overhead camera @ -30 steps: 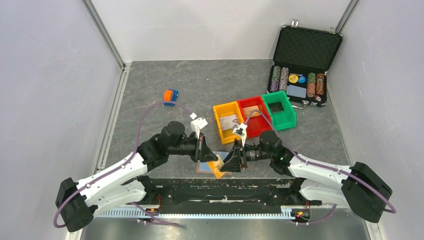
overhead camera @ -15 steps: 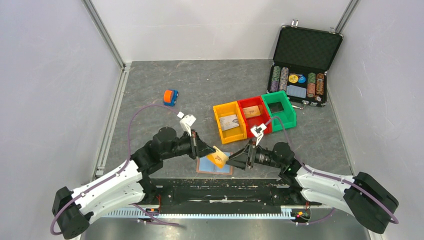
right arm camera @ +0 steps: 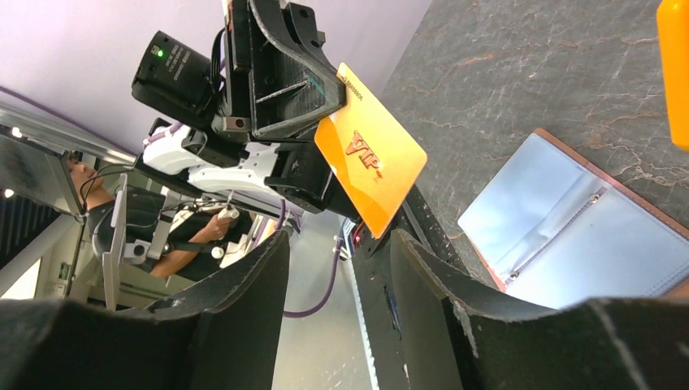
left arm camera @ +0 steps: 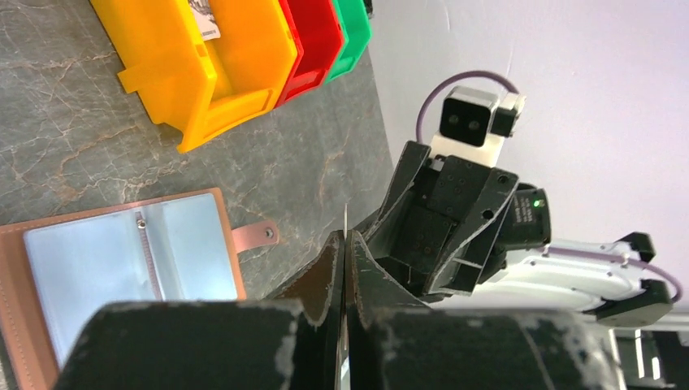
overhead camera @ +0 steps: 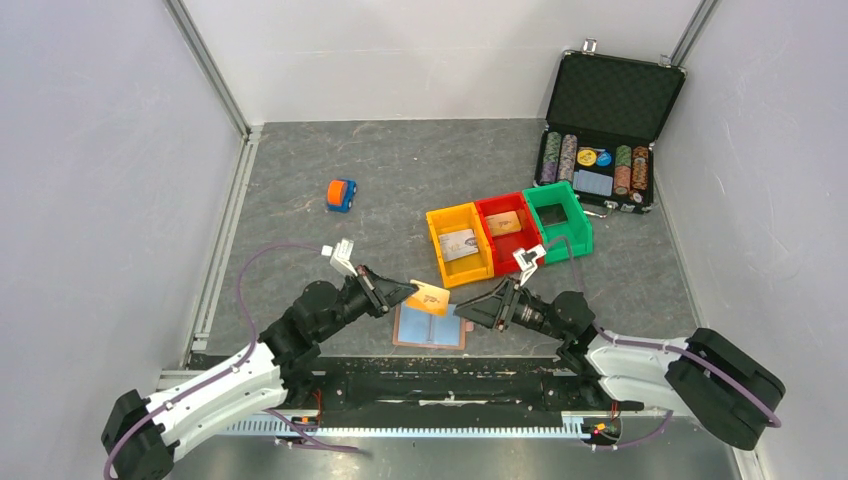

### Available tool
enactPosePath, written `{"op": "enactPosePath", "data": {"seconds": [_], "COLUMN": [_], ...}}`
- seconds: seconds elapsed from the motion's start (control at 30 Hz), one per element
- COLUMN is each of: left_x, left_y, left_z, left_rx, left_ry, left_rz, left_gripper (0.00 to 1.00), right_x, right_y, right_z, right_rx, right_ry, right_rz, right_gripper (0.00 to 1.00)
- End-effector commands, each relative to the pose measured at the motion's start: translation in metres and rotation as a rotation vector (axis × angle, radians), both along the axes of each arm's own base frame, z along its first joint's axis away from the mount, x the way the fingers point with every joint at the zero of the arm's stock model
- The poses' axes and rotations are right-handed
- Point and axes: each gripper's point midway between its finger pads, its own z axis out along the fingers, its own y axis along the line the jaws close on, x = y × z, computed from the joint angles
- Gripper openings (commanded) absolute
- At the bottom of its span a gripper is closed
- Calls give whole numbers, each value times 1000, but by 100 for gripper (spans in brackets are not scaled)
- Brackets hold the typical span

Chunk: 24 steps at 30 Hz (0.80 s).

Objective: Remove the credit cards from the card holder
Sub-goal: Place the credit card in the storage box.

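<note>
The card holder (overhead camera: pixel 430 327) lies open on the table near the front edge, brown with pale blue clear pockets up; it also shows in the left wrist view (left arm camera: pixel 122 260) and the right wrist view (right arm camera: pixel 569 244). My left gripper (overhead camera: pixel 407 290) is shut on a yellow-orange credit card (overhead camera: pixel 429 296) and holds it above the holder's left part. The card shows edge-on between the jaws in the left wrist view (left arm camera: pixel 345 231) and face-on, marked VIP, in the right wrist view (right arm camera: pixel 370 150). My right gripper (overhead camera: pixel 466 311) is open and empty, just right of the card, over the holder's right edge.
Yellow (overhead camera: pixel 458 245), red (overhead camera: pixel 506 232) and green (overhead camera: pixel 558 220) bins stand in a row behind the holder; the yellow and red ones each hold a card. An open black chip case (overhead camera: pixel 605 130) is at the back right. An orange and blue toy (overhead camera: pixel 341 194) lies at mid-left.
Both grippers were above the holder. My left gripper has moved the yellow-orange card toward the back. My right gripper has drawn back to the right, off the card.
</note>
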Motion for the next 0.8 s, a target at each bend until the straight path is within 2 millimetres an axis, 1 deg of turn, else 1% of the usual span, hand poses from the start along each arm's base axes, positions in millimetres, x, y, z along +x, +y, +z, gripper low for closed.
{"op": "enactPosePath", "data": {"seconds": [0.0, 0.23, 0.3, 0.37, 0.43, 0.57, 0.6, 0.7, 0.73, 0.77], "left_x": [12, 14, 14, 14, 13, 13, 13, 14, 14, 14], "left_y": [1, -1, -1, 0, 0, 1, 2, 5, 6, 6], "left_z": [26, 27, 28, 27, 27, 26, 26, 24, 22, 22], "left_rx": [-174, -216, -220, -217, -216, -217, -219, -218, -212, -200], "left_ry": [8, 17, 13, 13, 12, 6, 5, 3, 4, -3], "left_rz": [80, 81, 81, 81, 81, 84, 88, 103, 104, 104], "left_gripper": [2, 2, 2, 2, 2, 2, 2, 2, 4, 10], "right_x": [11, 18, 19, 20, 19, 20, 20, 19, 19, 19], "right_y": [2, 11, 14, 16, 17, 19, 19, 18, 16, 13], "right_z": [20, 15, 16, 19, 31, 39, 39, 37, 38, 37], "right_rx": [64, 58, 64, 87, 139, 193, 198, 205, 213, 216], "right_ry": [-13, 46, 54, 59, 51, 64, 67, 75, 74, 75], "right_rz": [-37, -38, -39, -35, -25, -11, -10, -11, -17, -28], "right_gripper": [51, 50, 50, 47, 42, 29, 24, 1, 0, 0]}}
